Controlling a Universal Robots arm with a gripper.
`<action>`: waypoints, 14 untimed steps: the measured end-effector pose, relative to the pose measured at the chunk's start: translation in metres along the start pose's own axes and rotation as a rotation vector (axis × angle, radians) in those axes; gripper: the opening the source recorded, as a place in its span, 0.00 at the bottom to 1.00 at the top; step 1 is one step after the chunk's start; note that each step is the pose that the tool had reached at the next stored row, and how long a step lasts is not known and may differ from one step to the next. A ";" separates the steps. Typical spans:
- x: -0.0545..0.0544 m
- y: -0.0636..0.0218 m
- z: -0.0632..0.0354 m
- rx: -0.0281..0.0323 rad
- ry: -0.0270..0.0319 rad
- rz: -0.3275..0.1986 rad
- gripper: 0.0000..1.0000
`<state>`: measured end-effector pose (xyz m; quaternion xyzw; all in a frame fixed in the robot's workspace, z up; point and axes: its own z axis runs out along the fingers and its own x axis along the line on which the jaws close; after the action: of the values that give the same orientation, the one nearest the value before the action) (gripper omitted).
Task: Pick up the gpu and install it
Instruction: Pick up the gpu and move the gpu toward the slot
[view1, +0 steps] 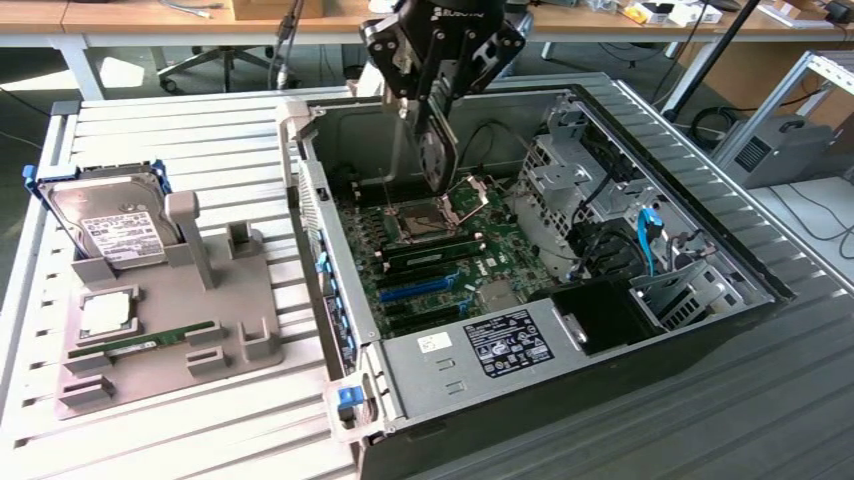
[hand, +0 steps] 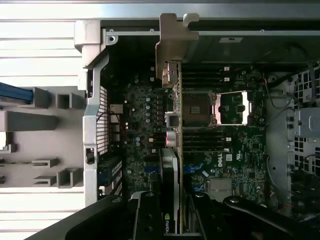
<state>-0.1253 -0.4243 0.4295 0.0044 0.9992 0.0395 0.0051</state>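
Observation:
My gripper hangs over the open computer case, shut on the gpu. The card hangs on edge below the fingers, above the motherboard near the CPU socket. In the wrist view the gpu shows edge-on, its silver bracket at the top of the view. The black fingers clamp it from both sides, with my gripper centred on the card. Blue slots lie on the board, apart from the card.
A grey fixture stands at the exterior view's left, holding a hard drive, a processor and a memory stick. Drive cages and cables crowd the case's right side. The power supply sits at the near end.

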 end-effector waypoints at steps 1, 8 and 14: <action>-0.004 0.0000 0.0000 0.0001 0.0001 0.000 0.27; -0.030 0.0003 0.0003 0.0000 0.0006 0.000 0.27; -0.056 0.0005 0.0006 0.0000 0.0008 0.000 0.27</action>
<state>-0.0693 -0.4242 0.4295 0.0046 0.9992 0.0395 0.0046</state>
